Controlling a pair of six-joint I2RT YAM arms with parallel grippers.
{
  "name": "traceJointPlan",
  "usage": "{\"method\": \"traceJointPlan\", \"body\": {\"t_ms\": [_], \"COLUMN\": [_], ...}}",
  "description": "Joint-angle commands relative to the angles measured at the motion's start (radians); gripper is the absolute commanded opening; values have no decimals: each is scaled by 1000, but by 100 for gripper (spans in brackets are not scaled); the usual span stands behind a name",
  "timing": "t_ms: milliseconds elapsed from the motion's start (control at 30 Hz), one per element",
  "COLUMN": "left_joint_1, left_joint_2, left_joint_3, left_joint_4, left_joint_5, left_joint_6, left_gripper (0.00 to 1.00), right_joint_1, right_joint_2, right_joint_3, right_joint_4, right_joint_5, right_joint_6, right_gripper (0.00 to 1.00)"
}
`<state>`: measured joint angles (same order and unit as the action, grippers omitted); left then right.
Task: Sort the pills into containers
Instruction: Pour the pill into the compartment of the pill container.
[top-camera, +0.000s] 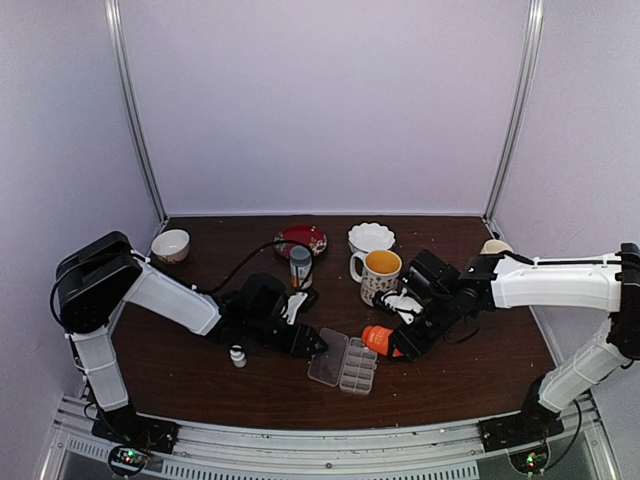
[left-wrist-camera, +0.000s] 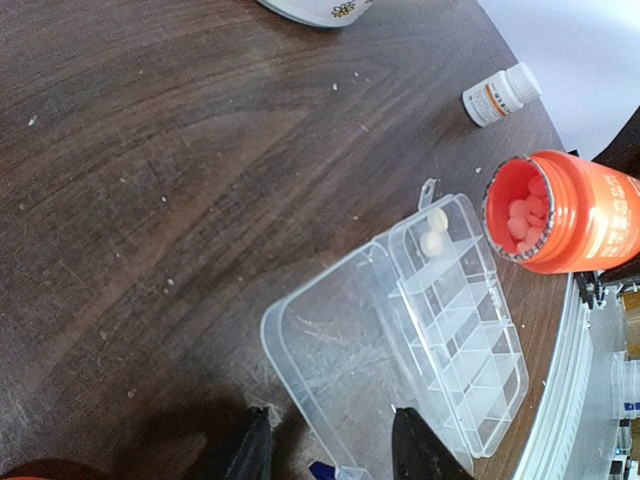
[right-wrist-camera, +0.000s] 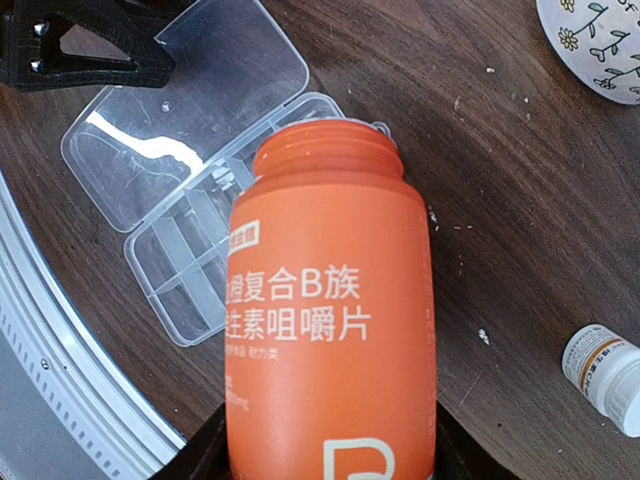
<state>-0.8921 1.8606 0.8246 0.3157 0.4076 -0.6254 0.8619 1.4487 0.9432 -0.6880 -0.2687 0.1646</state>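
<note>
Pills (left-wrist-camera: 431, 242), light and probably rolling easily, are sitting 2 in the pill box (left-wrist-camera: 470, 350) end cell; the right gripper (top-camera: 405, 345) is clamping the orange bottle (left-wrist-camera: 590, 220) by its body, and the left gripper (left-wrist-camera: 330, 452) is hanging open beside the lid (left-wrist-camera: 330, 340).

A: The tabletop (left-wrist-camera: 150, 150)?
B: Dark wood, grained, matt, scuffed.
A: And the pill box (left-wrist-camera: 460, 330)?
B: Clear glossy plastic, its lid scratched. The orange bottle (right-wrist-camera: 330, 330) is smooth matt plastic. The pills (left-wrist-camera: 432, 243) in the box's upper cell look chalky and dull.
</note>
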Motion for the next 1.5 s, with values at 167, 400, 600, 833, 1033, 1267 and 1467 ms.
{"method": "traceJointPlan", "body": {"t_ms": [167,400,600,833,1033,1267,1467], "left_joint_1": [-6,-8,-8,-10,-10,-11,-11], "left_joint_2": [11,12,15,18,17,19,18], "left_joint_3": [-13,-10,-7,-4,-4,-2,-1], "left_joint_4": [51,49,45,42,41,41,38], "left_joint_5": [5,5,5,5,5,5,3], "left_joint_6": [14,16,15,16,16,17,18], "left_gripper": [44,44,44,44,44,44,44], "right_joint_1": [-4,-3,-3,-1,-1,6,9], "right_joint_2": [-6,13,31,65,70,69,75], "right_joint_3": [12,27,41,74,85,83,85], "right_joint_4": [42,47,53,31,24,10,18], "right_joint_5": [-15,0,-32,-47,-43,-14,-44], "right_joint_6": [31,36,36,24,22,24,29], "right_gripper": [10,9,7,7,7,6,4]}}
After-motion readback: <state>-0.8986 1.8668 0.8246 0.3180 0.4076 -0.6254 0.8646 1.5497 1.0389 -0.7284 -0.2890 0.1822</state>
